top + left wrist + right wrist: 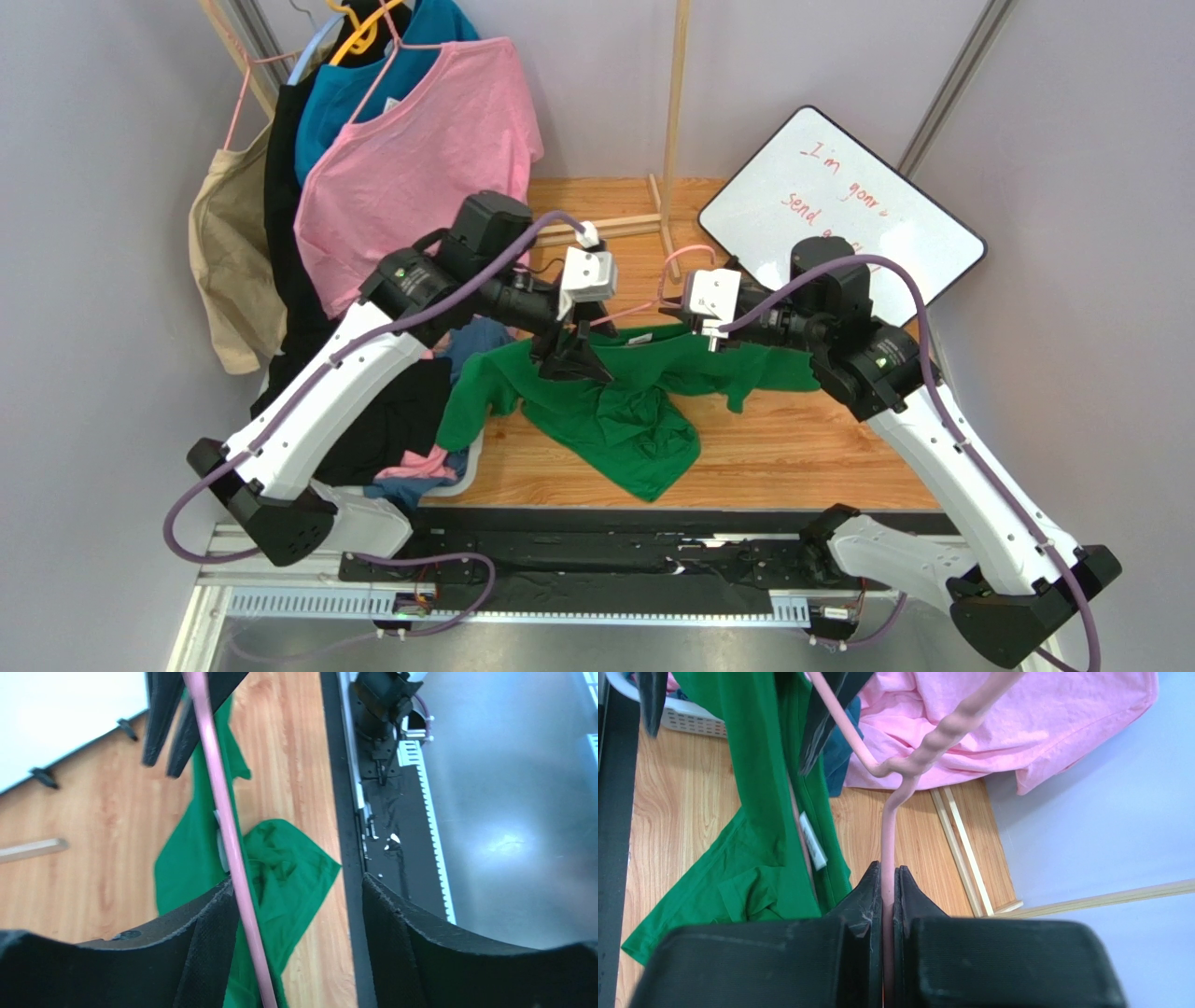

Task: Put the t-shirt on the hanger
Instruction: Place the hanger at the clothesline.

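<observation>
My right hand (887, 875) is clamped shut on the pink hanger (889, 822) below its twisted neck. My left hand (295, 896) is open, the hanger wire running between its fingers. The green t-shirt (631, 406) mostly hangs from the hanger beneath both hands.

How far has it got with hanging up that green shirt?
Done: the right gripper is clamped on the pink hanger. In hand: the left gripper stands open beside the wire, above the green t-shirt. The shirt mostly hangs from the hanger.
</observation>
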Tool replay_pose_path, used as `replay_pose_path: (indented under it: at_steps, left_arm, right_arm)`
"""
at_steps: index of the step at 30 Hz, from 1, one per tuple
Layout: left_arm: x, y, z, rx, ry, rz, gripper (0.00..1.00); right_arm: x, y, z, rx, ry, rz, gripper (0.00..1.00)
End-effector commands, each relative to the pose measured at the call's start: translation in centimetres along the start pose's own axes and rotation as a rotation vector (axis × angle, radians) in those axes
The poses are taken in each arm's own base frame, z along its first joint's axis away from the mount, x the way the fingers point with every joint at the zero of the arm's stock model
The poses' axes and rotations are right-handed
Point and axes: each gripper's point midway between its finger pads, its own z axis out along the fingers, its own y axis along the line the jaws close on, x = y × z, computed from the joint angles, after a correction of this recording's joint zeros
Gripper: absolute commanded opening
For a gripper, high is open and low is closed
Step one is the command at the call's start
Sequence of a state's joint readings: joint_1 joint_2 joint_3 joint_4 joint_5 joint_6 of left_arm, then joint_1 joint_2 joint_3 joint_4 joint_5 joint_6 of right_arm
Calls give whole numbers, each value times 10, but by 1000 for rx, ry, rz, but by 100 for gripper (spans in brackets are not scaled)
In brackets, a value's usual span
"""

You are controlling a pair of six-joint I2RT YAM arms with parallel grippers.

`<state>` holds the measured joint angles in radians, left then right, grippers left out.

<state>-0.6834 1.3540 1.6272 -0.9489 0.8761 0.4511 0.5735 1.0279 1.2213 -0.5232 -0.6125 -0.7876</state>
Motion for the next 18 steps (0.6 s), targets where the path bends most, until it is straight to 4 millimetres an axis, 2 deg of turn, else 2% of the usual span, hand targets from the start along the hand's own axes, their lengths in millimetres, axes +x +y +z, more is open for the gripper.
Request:
replay_pose_path:
  at_steps: [1,6,10,11,13,15,16,17,18]
  left_arm:
    - [-1,15,12,-44,44,-44,62]
    - [-1,7,19,-3,27,-141,42]
    - [2,6,26,-44,19,-216,4]
    - [2,10,26,-80,17,-218,0]
    - [0,16,23,-143,4,-278,0]
    - [-10,16,19,-168,-41,-263,0]
    - [-14,15,17,-186,-65,-324,0]
    - [-18,19,12,-232,-94,-334,0]
    - [-22,19,10,-239,-111,-348,0]
  right_arm:
    - [-43,-14,-8,21,-111,-100,0]
    - [-55,-19,-15,43,-129,-132,0]
    - [-59,-20,-14,42,-149,-132,0]
    - [-59,-20,-14,42,-150,-128,0]
    - [-57,-20,-12,42,-151,-128,0]
    - [-57,-23,-11,60,-152,-127,0]
    - [-56,-25,-11,68,-148,-119,0]
    - [-56,-27,-9,73,-145,-105,4]
    - [-53,-30,-9,90,-131,-94,25]
